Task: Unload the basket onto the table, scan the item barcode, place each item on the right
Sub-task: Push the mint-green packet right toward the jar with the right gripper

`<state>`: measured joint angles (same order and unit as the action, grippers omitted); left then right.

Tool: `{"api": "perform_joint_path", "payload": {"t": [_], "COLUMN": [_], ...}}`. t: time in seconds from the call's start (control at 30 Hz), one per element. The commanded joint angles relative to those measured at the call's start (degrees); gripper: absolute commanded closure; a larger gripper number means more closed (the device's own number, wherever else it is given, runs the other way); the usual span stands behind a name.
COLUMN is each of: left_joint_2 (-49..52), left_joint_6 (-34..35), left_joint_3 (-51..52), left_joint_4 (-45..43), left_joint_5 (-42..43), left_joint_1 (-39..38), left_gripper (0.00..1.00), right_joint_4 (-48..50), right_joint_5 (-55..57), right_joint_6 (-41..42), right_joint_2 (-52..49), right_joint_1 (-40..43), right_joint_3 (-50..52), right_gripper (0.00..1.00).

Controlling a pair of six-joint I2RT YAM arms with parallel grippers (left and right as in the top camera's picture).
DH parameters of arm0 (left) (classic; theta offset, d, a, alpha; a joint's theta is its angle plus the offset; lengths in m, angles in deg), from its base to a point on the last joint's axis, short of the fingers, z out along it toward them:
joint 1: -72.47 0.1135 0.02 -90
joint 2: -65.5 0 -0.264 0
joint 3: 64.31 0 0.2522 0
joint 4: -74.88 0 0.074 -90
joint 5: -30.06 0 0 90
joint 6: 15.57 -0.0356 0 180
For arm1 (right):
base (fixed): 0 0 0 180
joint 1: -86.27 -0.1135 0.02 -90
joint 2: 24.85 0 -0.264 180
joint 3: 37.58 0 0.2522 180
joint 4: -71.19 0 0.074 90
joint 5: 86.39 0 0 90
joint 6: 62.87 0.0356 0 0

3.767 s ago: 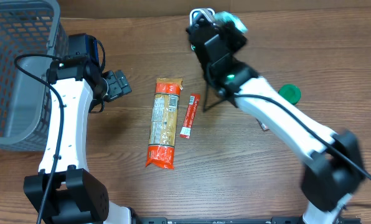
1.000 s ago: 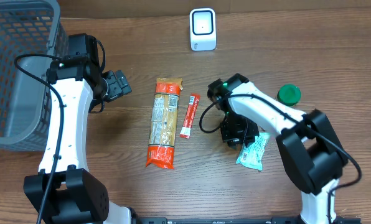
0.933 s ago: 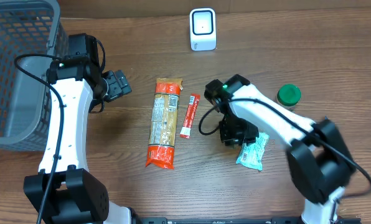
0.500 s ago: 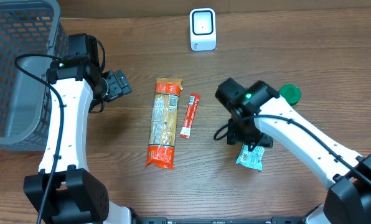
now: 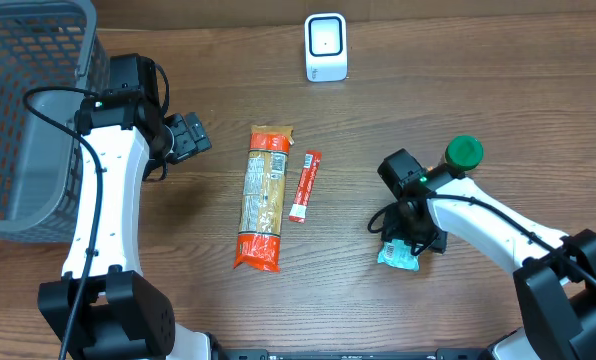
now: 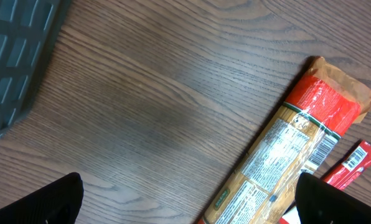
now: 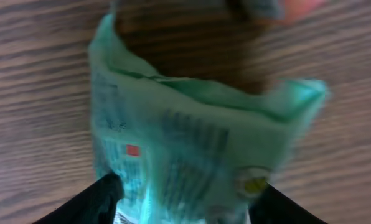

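The item, a teal packet [image 5: 398, 256] [image 7: 192, 124], lies on the wooden table at the right. My right gripper [image 5: 410, 236] [image 7: 182, 202] hangs low over it, open, one dark finger [image 7: 92, 202] at each side of the packet; this view is blurred. The white barcode scanner [image 5: 325, 47] stands at the table's far edge, well away from the packet. My left gripper [image 5: 185, 137] [image 6: 190, 204] is open wide at the left above bare wood, its right fingertip [image 6: 338, 200] over the edge of a long orange pasta packet [image 5: 262, 197] [image 6: 291, 155]. It holds nothing.
A red stick sachet [image 5: 304, 185] [image 6: 353, 168] lies right of the pasta packet. A green lid [image 5: 465, 152] sits beside the right arm. A grey mesh basket [image 5: 28, 110] fills the far left corner.
My right gripper has opened and moved far down and toward the front, low over the teal packet, which stays on the table. The right arm has swung toward the front and down. The left arm has not moved.
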<state>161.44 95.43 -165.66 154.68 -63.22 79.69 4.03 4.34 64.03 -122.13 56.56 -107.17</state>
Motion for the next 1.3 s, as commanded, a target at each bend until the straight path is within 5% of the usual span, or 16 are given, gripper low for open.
{"api": "perform_joint_path", "payload": {"t": [0.0, 0.23, 0.43, 0.57, 0.87, 1.0, 1.13, 1.27], "left_joint_2": [-0.8, -0.8, -0.8, -0.8, -0.8, -0.8, -0.8, -0.8], "left_joint_6": [-0.7, -0.7, -0.6, -0.7, -0.6, -0.7, -0.7, -0.7], "left_joint_3": [-0.9, -0.9, -0.9, -0.9, -0.9, -0.9, -0.9, -0.9], "left_joint_4": [-0.1, -0.1, -0.1, -0.1, -0.1, -0.1, -0.1, -0.1], "left_joint_5": [-0.5, -0.5, -0.5, -0.5, -0.5, -0.5, -0.5, -0.5], "left_joint_1": [-0.1, -0.1, -0.1, -0.1, -0.1, -0.1, -0.1, -0.1], "left_gripper": [0.0, 0.0, 0.0, 0.0, 0.0, 0.0, 0.0, 0.0], "right_joint_4": [0.2, 5.6, 13.0, 12.1, 6.1, 7.2, 7.5, 9.6], "right_joint_5": [2.8, 7.4, 7.3, 11.4, 11.3, 1.3, -1.9, -1.9], "right_joint_6": [-7.1, -17.5, -17.5, -17.4, -17.4, -17.2, -17.3, -17.5], "right_joint_2": [0.5, 0.5, 0.5, 0.5, 1.2, 0.8, -0.5, -2.2], "right_joint_1": [0.0, 0.0, 0.0, 0.0, -0.1, -0.2, -0.2, -0.2], "right_joint_3": [1.8, 1.8, 1.7, 0.0, -8.5, -8.2, -7.9, -6.8], "right_gripper": [0.39, 0.38, 0.37, 0.19, 0.16, 0.31, 0.66, 0.7]}}
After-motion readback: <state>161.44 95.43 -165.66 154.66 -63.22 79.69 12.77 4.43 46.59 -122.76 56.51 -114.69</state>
